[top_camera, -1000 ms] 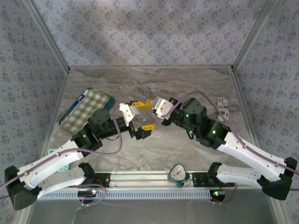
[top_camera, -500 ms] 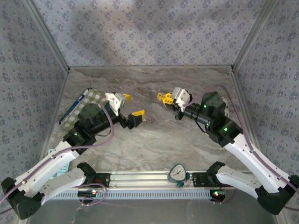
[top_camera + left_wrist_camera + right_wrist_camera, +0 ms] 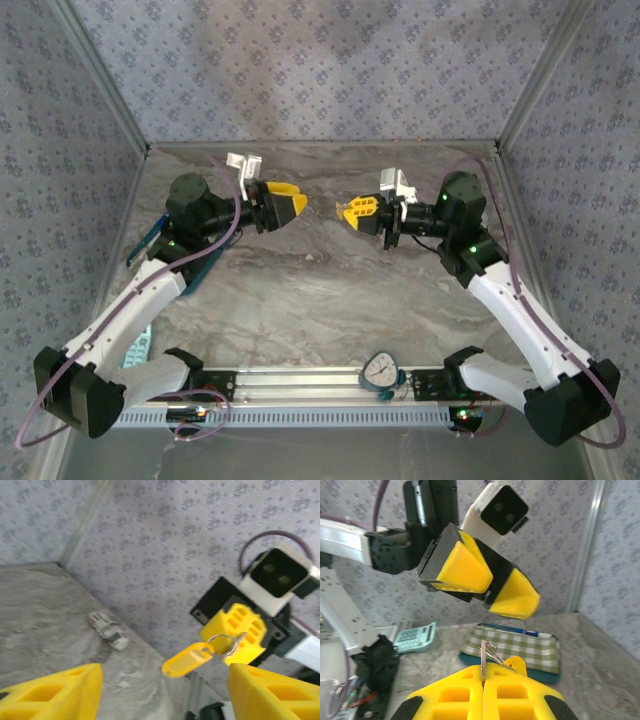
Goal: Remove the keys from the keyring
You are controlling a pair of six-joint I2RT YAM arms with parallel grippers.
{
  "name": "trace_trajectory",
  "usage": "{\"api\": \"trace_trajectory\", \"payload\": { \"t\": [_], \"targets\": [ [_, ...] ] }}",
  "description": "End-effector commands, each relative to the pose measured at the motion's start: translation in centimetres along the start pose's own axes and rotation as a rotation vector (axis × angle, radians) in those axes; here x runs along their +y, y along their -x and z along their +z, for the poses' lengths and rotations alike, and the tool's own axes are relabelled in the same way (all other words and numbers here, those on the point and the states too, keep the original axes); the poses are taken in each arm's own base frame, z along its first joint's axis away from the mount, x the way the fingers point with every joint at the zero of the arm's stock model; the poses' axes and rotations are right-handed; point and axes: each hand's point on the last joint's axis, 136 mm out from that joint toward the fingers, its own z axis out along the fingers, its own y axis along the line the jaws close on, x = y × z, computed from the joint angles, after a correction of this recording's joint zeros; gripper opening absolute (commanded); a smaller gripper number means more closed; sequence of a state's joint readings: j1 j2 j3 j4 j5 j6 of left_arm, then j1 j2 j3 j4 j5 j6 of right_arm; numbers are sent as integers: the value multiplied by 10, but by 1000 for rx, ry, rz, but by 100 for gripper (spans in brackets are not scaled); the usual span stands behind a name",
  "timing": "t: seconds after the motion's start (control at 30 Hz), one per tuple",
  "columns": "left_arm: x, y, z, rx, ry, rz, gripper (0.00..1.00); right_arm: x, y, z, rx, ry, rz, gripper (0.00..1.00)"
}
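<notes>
My right gripper [image 3: 350,211] is raised above the table and shut on the keyring [image 3: 223,643], a thin silver ring. A yellow oblong tag [image 3: 188,660] hangs from the ring toward my left gripper. From the right wrist, thin silvery metal [image 3: 482,659] stands pinched between my shut pads [image 3: 517,700], with the tag's tip [image 3: 517,664] beside it. I cannot tell keys from ring there. My left gripper [image 3: 287,208] faces the right one a short gap away. It is open, its yellow fingers [image 3: 60,692] wide apart and nothing between them.
A green checked pouch [image 3: 520,646] lies at the back left, under my left arm. A pale teal calculator [image 3: 139,347] sits near the left edge. A small white object [image 3: 107,629] lies on the marble by the right wall. A round timer [image 3: 381,370] stands on the front rail.
Both arms have risen and swung toward the back. The grippers now point at each other with the keyring between them. The left jaws have narrowed a little.
</notes>
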State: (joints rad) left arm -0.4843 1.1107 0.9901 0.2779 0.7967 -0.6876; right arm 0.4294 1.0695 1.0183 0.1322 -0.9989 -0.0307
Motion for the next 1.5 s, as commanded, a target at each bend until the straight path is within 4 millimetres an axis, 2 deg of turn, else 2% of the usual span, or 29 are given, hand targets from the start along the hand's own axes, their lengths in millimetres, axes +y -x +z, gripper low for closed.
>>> {"api": "trace_trajectory", "payload": {
  "t": [0.0,0.13,0.37,0.47,0.63,0.7,0.9,1.0,1.07,1.2,1.47],
  "targets": [
    [-49,21,-5,-12,-189,11,61,24,30,-2,-50,156,2,0],
    [-55,20,-2,-2,-222,-9,62,27,34,1,-50,209,27,0],
    [-67,16,10,52,-325,-72,83,34,39,7,-48,279,43,0],
    [-72,19,13,45,-383,-101,82,33,40,9,-47,289,43,0],
    [-76,16,18,60,-441,-140,71,31,41,12,-47,295,41,0],
    [-79,13,20,72,-456,-140,70,28,41,13,-47,288,42,0],
    [-85,5,20,94,-473,-128,74,27,44,13,-53,283,40,0],
    [-86,0,20,105,-466,-121,83,27,43,14,-53,287,46,0],
    [-88,-4,21,119,-462,-114,84,27,43,14,-53,287,50,0],
    [-91,-10,22,140,-465,-102,79,26,44,15,-54,285,50,0],
    [-94,-9,22,133,-467,-87,67,27,42,16,-50,285,61,0]
  ]
}}
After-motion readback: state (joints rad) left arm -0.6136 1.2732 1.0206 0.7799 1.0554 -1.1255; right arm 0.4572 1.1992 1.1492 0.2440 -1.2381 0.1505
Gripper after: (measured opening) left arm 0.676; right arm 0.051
